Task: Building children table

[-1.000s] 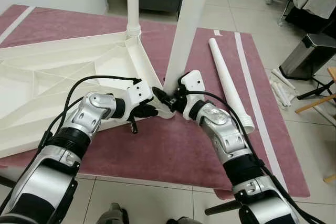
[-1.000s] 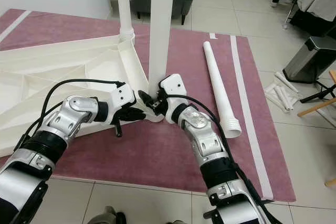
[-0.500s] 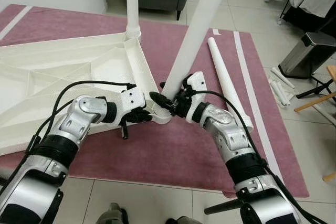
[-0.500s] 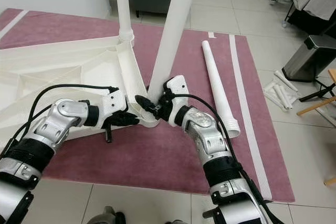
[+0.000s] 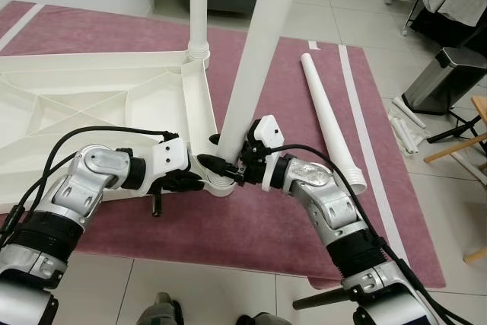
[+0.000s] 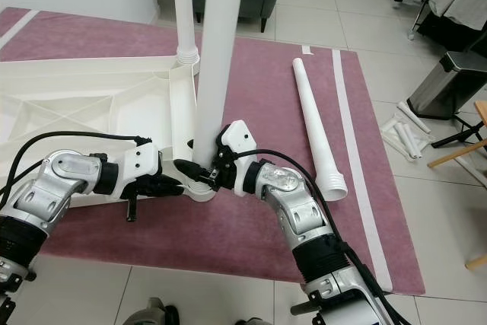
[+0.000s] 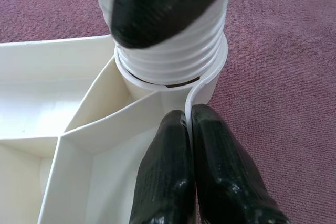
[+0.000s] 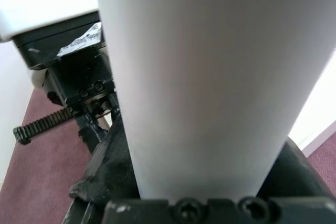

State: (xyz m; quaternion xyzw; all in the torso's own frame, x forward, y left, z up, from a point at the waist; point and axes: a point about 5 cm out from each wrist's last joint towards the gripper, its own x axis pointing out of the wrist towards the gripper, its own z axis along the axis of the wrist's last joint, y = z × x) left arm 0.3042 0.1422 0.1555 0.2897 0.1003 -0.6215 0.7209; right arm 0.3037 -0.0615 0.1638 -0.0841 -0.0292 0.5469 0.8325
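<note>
The upturned white tabletop (image 5: 91, 104) lies on the maroon rug (image 5: 304, 211), at left. One screwed-in leg (image 5: 199, 5) stands at its far corner. A second leg (image 5: 262, 43) leans at the near corner socket (image 7: 173, 82), its threads showing. The right gripper (image 5: 228, 169) has its jaws clamped round that leg's base. The left gripper (image 5: 194, 182) has its jaws pinched on the socket rim. A loose leg (image 5: 331, 123) lies at right.
</note>
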